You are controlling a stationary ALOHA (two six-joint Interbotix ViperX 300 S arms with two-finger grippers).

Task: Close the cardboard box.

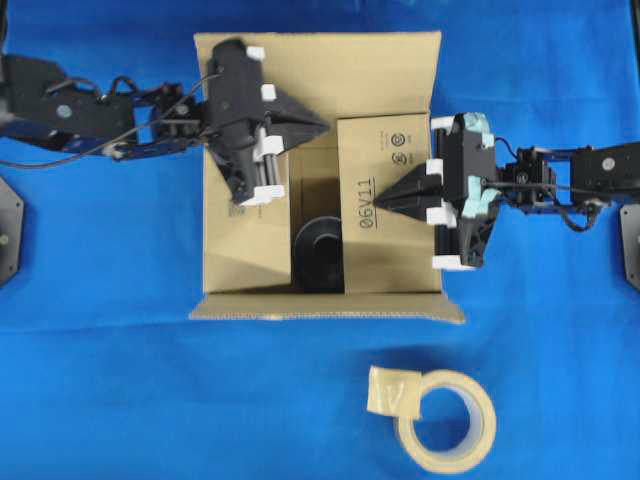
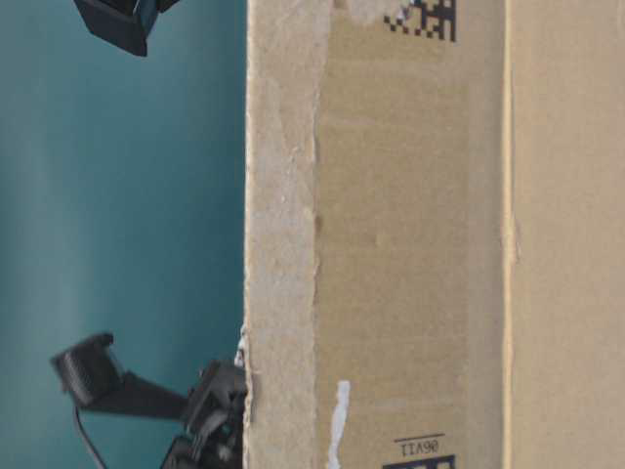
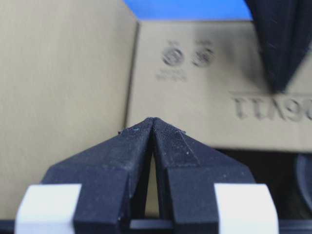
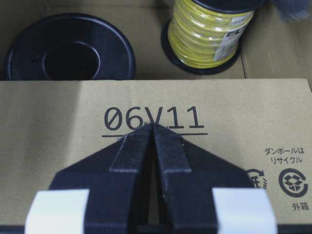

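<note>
over the middle of the blue table (image 1: 100, 380), the cardboard box (image 1: 395, 65) is sitting half closed; the right gripper (image 1: 383, 197), fingers together, is pressing the right side flap inward, and the left gripper, also shut, is moving over the gap near the far flap, likely needing further downward pushing next.

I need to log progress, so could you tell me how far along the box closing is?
Partly done. The right flap of the box, printed 06V11, lies about flat under the shut right gripper. The left flap is also folded in, with the shut left gripper's tips over the gap beside it. A gap between them still shows a black spool. The far flap and near flap remain open.
</note>
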